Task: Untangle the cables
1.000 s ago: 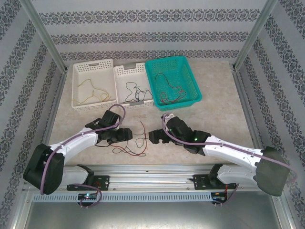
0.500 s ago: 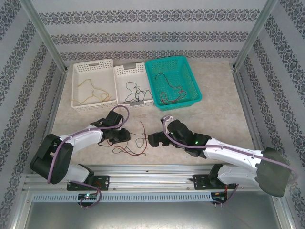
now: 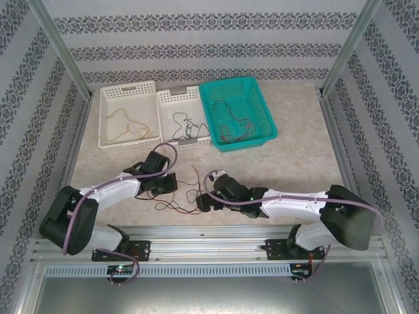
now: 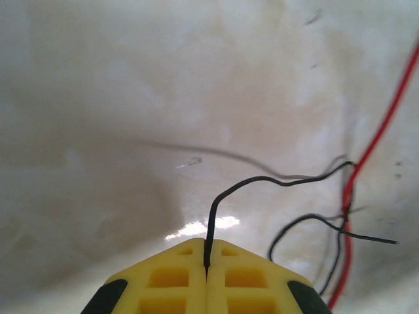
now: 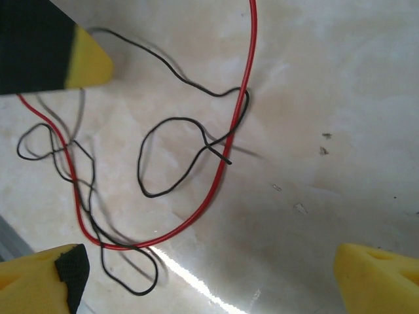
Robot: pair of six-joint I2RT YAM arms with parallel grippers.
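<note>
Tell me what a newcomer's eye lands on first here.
A loose tangle of red cable and black cable lies at the near middle of the table. The left end effector is shut on the black cable, and the right end effector is open above the tangle. A bright teal basket stands at the back.

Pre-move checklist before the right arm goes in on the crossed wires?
1. Left gripper shut on thin black wire: ok.
2. Right gripper open over both wires: ok.
3. Thin red wire free of the black wire: not ok, they cross in several places.
4. Grippers apart from each other: ok.
5. Right gripper's height above the marbled tabletop: cannot tell.
</note>
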